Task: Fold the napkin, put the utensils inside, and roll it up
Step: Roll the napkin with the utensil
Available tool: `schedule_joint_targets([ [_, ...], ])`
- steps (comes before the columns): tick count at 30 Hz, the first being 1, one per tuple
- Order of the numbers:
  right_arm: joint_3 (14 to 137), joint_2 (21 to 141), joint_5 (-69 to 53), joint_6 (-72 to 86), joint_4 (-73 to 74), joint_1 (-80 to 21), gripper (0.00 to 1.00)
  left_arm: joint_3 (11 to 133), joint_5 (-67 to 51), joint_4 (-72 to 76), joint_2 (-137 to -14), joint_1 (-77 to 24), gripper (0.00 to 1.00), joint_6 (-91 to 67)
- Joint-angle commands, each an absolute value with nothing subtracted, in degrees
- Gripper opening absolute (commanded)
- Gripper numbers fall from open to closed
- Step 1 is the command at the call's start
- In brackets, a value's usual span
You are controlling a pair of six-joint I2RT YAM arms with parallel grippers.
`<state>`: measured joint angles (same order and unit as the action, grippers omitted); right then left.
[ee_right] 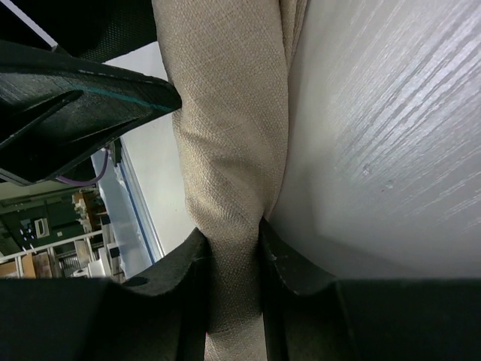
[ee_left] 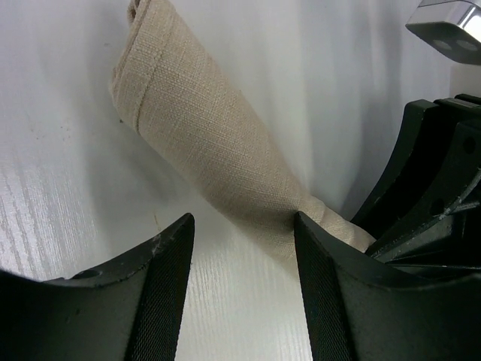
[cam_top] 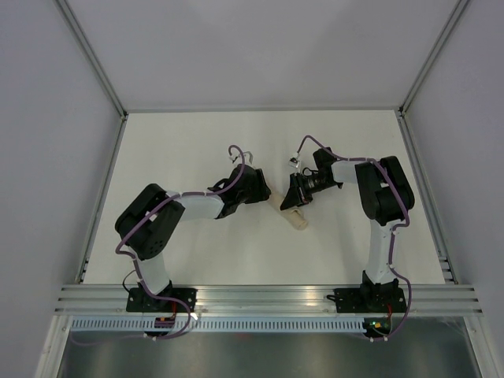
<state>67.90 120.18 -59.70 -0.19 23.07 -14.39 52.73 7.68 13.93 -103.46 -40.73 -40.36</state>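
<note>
— Napkin [cam_top: 298,220] location?
— On the desk [cam_top: 197,142], between the two arms, near the middle. It is a tight beige roll lying slantwise, flat on the surface.
— Who has it?
— The right hand [ee_right: 233,233] is clenched on it near its middle. Its wrist view shows the cloth squeezed thin between both fingers. The left hand [ee_left: 242,226] is released: the jaws stand apart with nothing between them, and one finger just touches the roll's side close to the pinched spot.
— Why pinch there?
— My guess is that it stops the wrap springing loose. The roll narrows at that spot, so the layers are held together.
— And the left, why so near?
— Judging by its place, it could press the roll or back off. Either way it carries no load.
— Utensils?
— None visible, on the desk or in a hand. The roll is the only thing that could hold them. One free end, in the left wrist view, shows only a folded hem and no metal, so I cannot tell whether they are inside.
— How far along, then?
— Rolling looks done. What remains, I judge, is a clean release without unrolling.
</note>
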Motion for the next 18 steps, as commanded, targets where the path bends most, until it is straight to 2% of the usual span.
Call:
schedule_joint_targets([
  [1,66.2,123.4,-52.3,2.8,17.5,-14.6,0.27,53.7,10.6,15.4,-103.9,-41.3,0.61,-43.6],
  [12,66.0,123.5,-53.7,4.5,16.8,-14.6,0.27,56.5,11.6,14.8,-107.7,-41.3,0.62,-44.0],
  [18,65.8,122.9,-53.8,4.1,17.2,-14.4,0.27,58.5,12.0,13.5,-109.5,-41.4,0.58,-43.4],
])
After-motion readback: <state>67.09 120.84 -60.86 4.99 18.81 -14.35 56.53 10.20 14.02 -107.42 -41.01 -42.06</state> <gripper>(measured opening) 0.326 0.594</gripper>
